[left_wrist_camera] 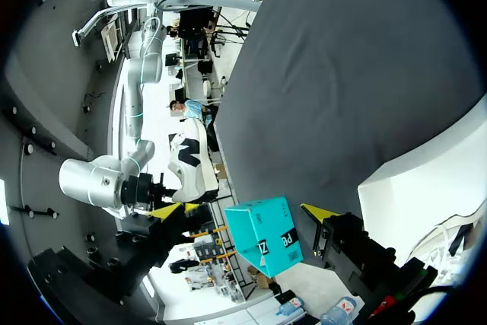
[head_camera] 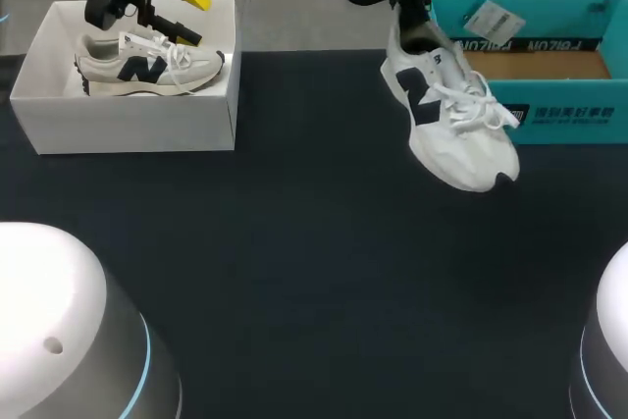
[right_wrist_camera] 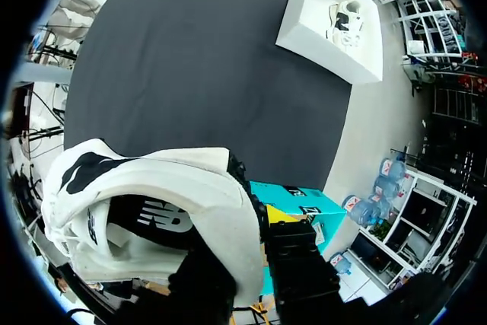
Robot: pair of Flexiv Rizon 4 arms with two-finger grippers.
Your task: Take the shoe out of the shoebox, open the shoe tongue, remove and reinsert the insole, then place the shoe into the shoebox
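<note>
The right hand [head_camera: 412,19] is clamped on the heel collar of the white shoe [head_camera: 451,115]. The shoe hangs heel-up and toe-down just in front of the teal shoebox [head_camera: 549,95] at the far right corner of the surface [head_camera: 314,272]; its toe seems to be clear of the surface. The left hand [head_camera: 192,15], fingers apart, hovers over a white box [head_camera: 128,115] by the far left corner, which holds a second shoe [head_camera: 147,66].

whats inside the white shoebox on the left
One white sneaker with a dark logo lies in the white shoebox, with the open left gripper above the box. The sneaker covers the box floor beneath it, so anything under it cannot be seen.
</note>
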